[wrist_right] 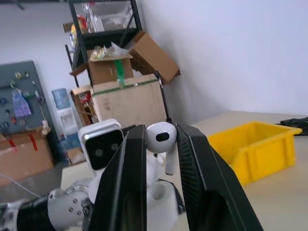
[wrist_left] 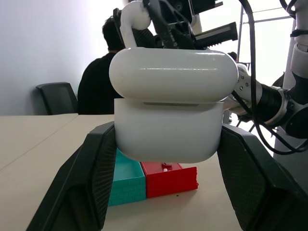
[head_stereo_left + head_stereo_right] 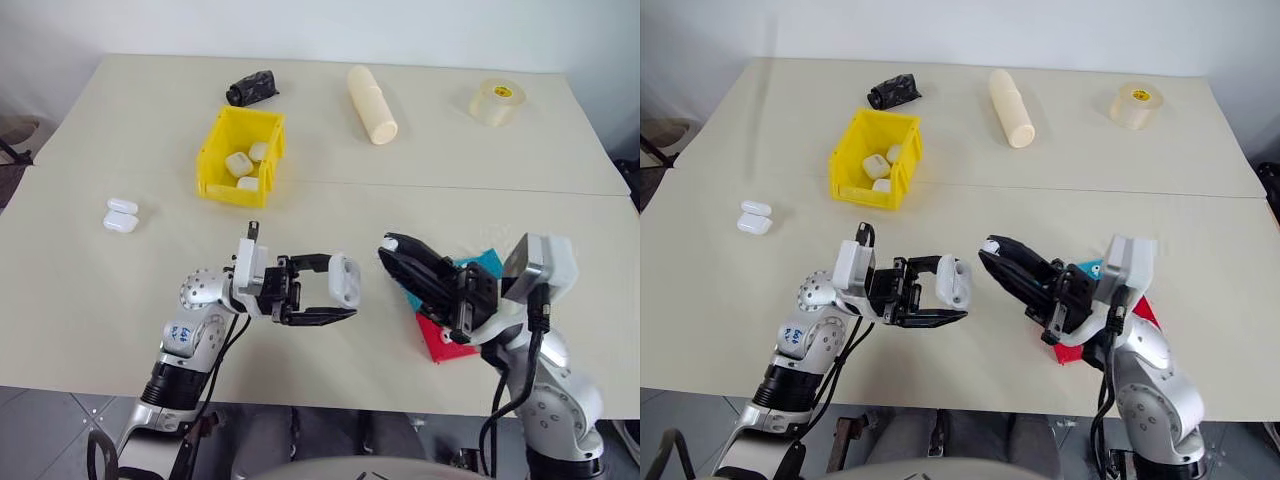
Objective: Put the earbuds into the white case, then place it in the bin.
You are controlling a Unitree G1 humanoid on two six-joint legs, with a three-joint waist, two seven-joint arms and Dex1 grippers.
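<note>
My left gripper (image 3: 340,287) is shut on the white case (image 3: 345,278), holding it above the table's near middle. In the left wrist view the case (image 2: 168,130) has its lid (image 2: 173,72) raised slightly off the body. My right gripper (image 3: 392,246) points at the case from the right, a short gap away, and is shut on one earbud (image 1: 160,136) pinched between its fingertips. That earbud (image 2: 134,17) hangs to the right of the case. The yellow bin (image 3: 212,152) stands at the back left with three white cases inside.
A red tray (image 3: 438,340) and a teal tray (image 3: 487,262) lie under my right arm. One more white case sits at the left. A cream cylinder (image 3: 372,105), a tape roll (image 3: 497,102) and a black object (image 3: 252,88) lie along the back. A person (image 2: 103,72) sits beyond the table.
</note>
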